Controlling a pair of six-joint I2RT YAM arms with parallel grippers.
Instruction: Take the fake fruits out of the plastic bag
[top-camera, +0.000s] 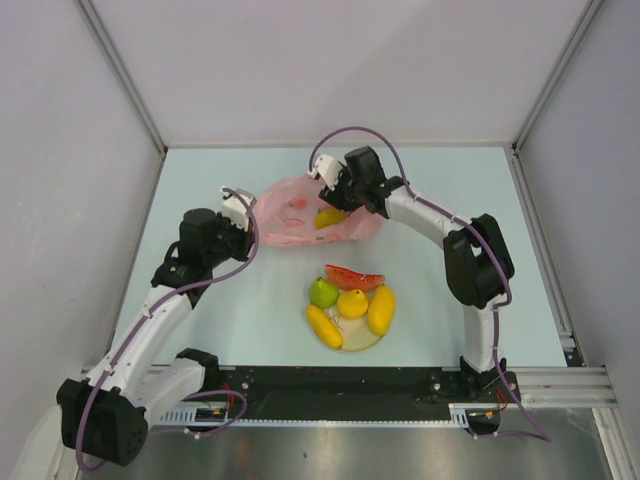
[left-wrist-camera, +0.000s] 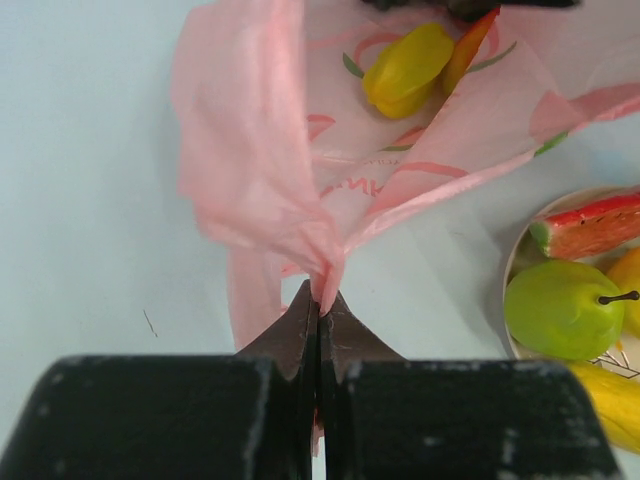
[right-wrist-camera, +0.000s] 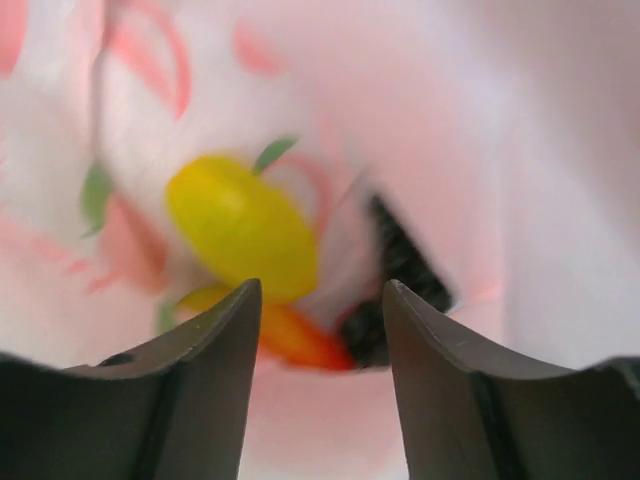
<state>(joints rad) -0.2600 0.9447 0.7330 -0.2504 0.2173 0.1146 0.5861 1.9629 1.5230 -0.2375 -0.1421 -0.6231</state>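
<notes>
A: Where is the pink plastic bag (left-wrist-camera: 250, 130)?
B: On the tabletop (top-camera: 250, 300). Your left gripper (left-wrist-camera: 318, 300) pinches its edge tight.
A: And your right gripper (right-wrist-camera: 322, 290)?
B: Open partway inside the bag, over 1 yellow fruit (right-wrist-camera: 240, 225), holding nothing.

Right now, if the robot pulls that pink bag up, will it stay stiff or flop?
Probably flop: the plastic bag bunches into thin folds where the left gripper pinches it. It looks light, being see-through and crinkled. The yellow fruit inside may slide or roll as it tilts, since it looks smooth and rounded.
</notes>
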